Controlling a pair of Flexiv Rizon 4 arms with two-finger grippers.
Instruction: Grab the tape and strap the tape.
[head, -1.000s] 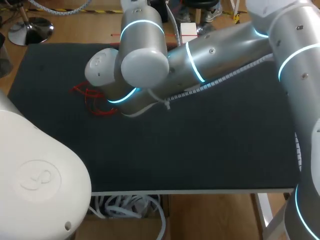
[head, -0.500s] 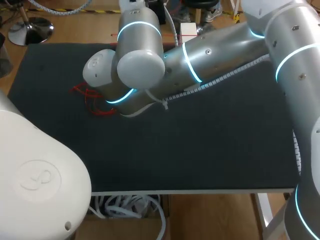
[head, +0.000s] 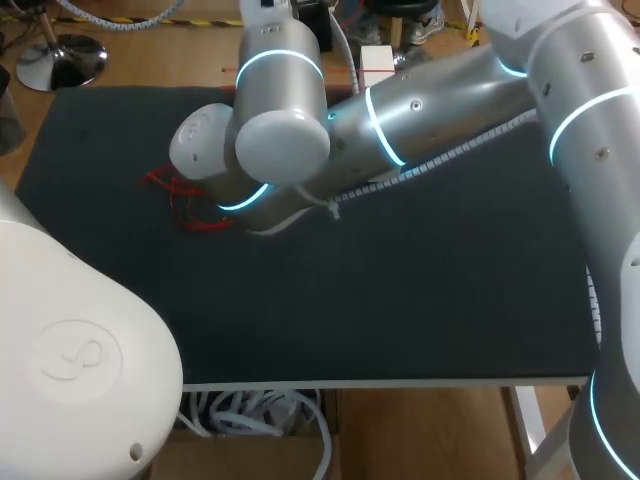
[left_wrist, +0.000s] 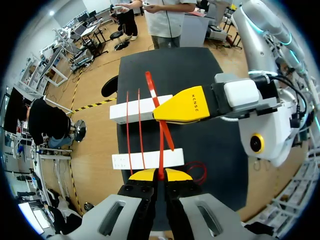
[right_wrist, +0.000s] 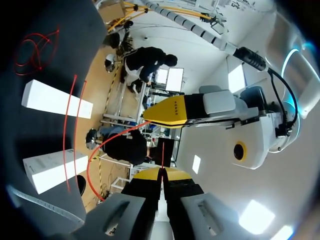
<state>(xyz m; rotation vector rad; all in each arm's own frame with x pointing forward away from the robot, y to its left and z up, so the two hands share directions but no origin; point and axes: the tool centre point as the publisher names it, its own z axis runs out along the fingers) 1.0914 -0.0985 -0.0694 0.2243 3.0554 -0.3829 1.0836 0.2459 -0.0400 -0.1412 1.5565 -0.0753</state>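
A thin red tape (left_wrist: 161, 150) runs up from my left gripper (left_wrist: 160, 175), which is shut on it. The strand crosses to my right gripper (left_wrist: 165, 114), whose yellow fingers (left_wrist: 187, 104) pinch it just ahead. Two more red strands wrap over two white boxes (left_wrist: 140, 109) (left_wrist: 147, 160) beside the grippers. In the right wrist view my right gripper (right_wrist: 161, 174) is shut on the same red tape (right_wrist: 162, 155), with the left gripper's yellow fingers (right_wrist: 172, 112) close ahead. The head view shows neither gripper.
Loose red tape (head: 180, 200) lies tangled on the dark mat (head: 400, 290) at the left, also seen as a red coil (left_wrist: 197, 170). A white box (head: 377, 62) shows at the far table edge. My left arm's white housing (head: 80, 350) fills the near left corner.
My right arm's wrist has shifted slightly. Both grips on the tape look unchanged.
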